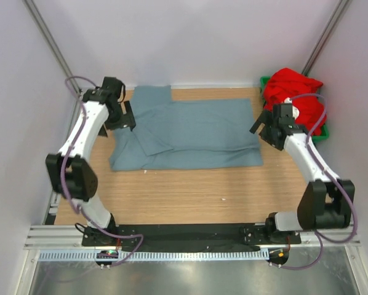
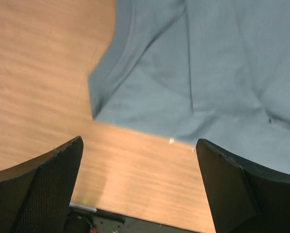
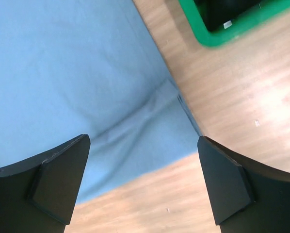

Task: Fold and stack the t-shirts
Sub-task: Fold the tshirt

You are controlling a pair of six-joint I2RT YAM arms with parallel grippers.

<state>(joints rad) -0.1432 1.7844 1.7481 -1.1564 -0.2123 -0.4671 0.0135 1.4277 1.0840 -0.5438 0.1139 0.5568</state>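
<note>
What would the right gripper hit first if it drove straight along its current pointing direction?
Most likely the grey-blue t-shirt, near its corner beside the bare table. The right gripper points down at that cloth, open, with nothing in between. Its height above the cloth is unclear.

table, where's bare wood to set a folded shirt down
Bare table strip between the near edge of the grey-blue t-shirt and the arm bases. Far right is crowded: red t-shirt heaped in the green bin, right gripper beside it.

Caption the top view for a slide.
Left pincer and right pincer, open, flank the partly folded grey-blue t-shirt on the table; red t-shirt heaped in green bin.
</note>
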